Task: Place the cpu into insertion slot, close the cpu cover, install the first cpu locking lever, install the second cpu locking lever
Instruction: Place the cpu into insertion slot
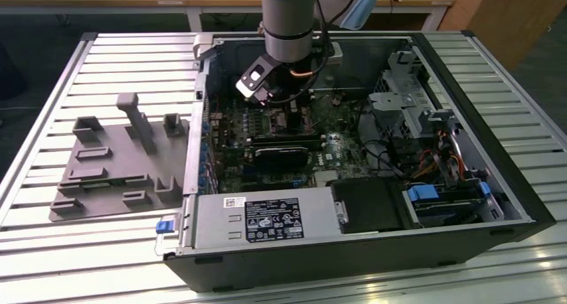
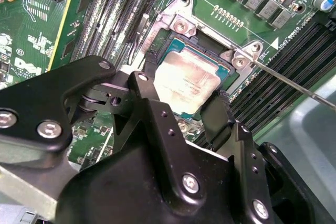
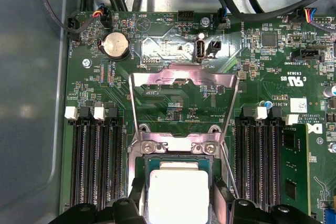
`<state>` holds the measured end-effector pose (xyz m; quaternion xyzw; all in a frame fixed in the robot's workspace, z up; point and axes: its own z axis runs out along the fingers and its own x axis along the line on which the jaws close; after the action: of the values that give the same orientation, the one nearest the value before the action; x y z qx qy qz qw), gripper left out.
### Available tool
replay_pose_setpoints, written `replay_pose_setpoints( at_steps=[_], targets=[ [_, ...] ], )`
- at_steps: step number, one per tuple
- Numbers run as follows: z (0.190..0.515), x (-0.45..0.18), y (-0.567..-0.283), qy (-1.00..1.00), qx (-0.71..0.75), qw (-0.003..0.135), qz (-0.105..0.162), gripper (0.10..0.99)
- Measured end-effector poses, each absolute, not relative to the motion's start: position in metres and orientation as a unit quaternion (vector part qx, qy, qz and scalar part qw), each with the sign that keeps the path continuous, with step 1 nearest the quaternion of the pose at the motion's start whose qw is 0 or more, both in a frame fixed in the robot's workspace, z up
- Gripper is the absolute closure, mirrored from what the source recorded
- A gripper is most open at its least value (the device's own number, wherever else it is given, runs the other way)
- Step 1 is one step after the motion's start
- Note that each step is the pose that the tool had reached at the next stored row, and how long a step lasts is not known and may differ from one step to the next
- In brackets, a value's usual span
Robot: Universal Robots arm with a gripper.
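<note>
cpu (image 2: 186,80) sits flat in the socket (image 2: 210,56), silver top up; the first wrist view shows it too (image 3: 178,192). tool (image 2: 185,83) is open just above it. One black finger (image 2: 216,116) hovers by each of two opposite cpu edges, straddling the socket. cpu cover (image 3: 157,80) stands open, tilted up off the socket and hinged at the socket's screwed bracket. The motherboard (image 3: 262,77) shows through its square opening. Thin wire lever (image 2: 294,83) runs out from a bracket corner of the socket, clear of the cover.

Exterior view, left to right:
- Grey fixture tray (image 1: 115,178) lies on the slatted metal surface (image 1: 53,264). It is outside the case (image 1: 354,267), well to the exterior view's left of the socket.
- Arm (image 1: 288,18) comes down into the open case, its wrist low over the socket.
- Black block (image 1: 288,154) lies on the board just camera-side of the socket. The power supply (image 1: 265,221) is further camera-side, at the case wall.
- Drive bays with blue tabs (image 1: 434,194) are to the exterior view's right of the socket.

In the first wrist view, black memory slots (image 3: 97,156) flank the socket on both sides. A coin cell (image 3: 115,44) sits beyond the open cover, well apart from the socket.
</note>
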<state>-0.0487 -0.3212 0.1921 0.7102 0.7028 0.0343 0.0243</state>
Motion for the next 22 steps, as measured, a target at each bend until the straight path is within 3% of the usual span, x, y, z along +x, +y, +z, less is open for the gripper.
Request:
replay_pose_setpoints(
  at_steps=[19, 21, 22],
  targets=[
    [0.2014, -0.0486, -0.3211, 0.703, 0.71, 0.024, 0.034, 0.475],
    [0.2014, -0.0486, -0.3211, 0.703, 0.71, 0.024, 0.034, 0.49],
    [0.2014, -0.0487, -0.3211, 0.703, 0.71, 0.024, 0.034, 0.553]
  ],
)
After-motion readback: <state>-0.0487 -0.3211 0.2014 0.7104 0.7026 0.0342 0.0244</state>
